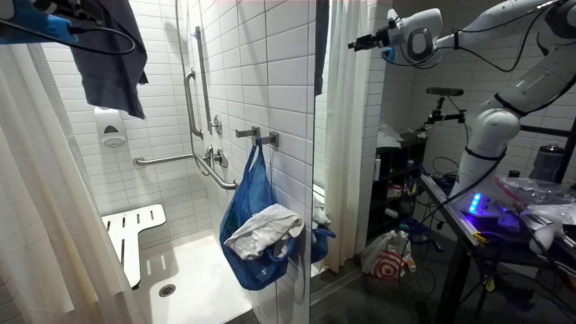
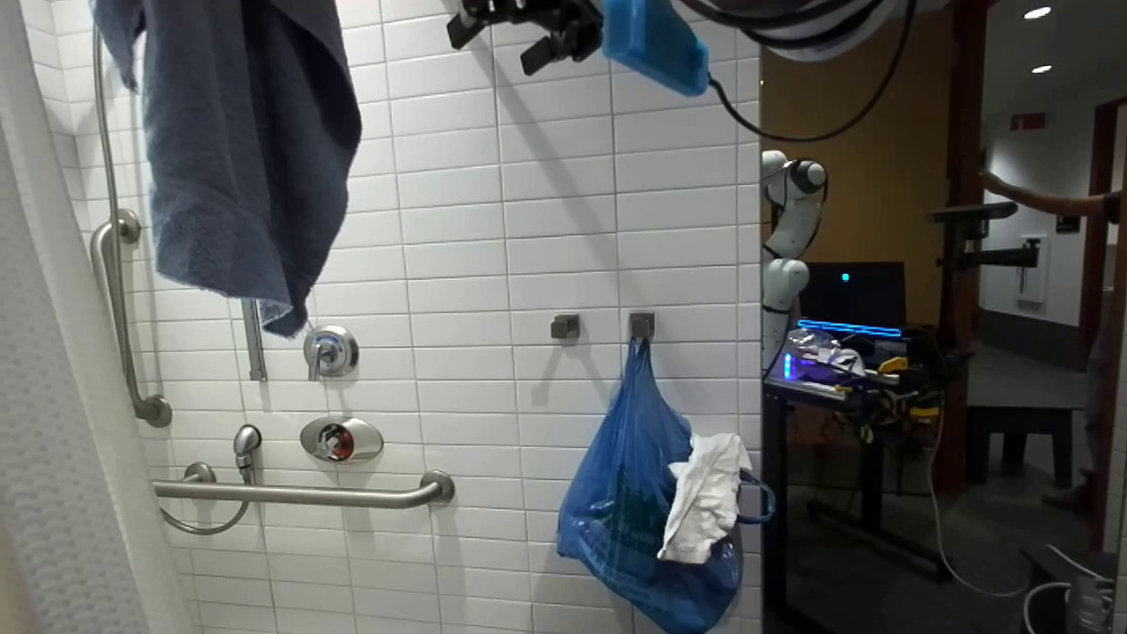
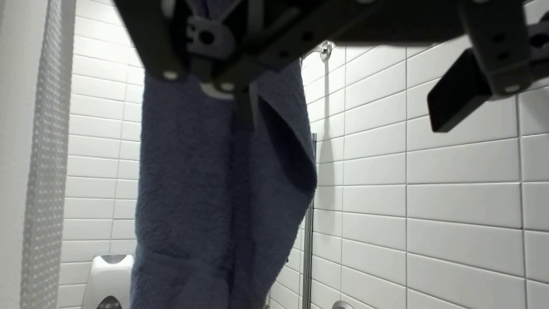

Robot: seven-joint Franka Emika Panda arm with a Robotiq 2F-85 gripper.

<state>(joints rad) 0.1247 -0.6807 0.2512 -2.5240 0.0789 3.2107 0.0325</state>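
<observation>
1. We have the tool released: fingers spread wide, towel and tile both visible through the gap in the wrist view.
2. We see the towel, blue-gray, hanging in the shower near the tool; its top end runs out of frame in both exterior views. In the wrist view one finger sits in front of it; contact, we can't tell.
3. Beside it we note a pale curtain, plus a soap dispenser just below the towel's hem in an exterior view.
4. On the tiled wall: valve, grab bar lower down.
5. Blue bag hangs from a hook; white cloth draped over its front.
6. We also get a white slotted seat and a floor drain.
7. In the mirror we see the arm, its base on a cluttered surface.
</observation>
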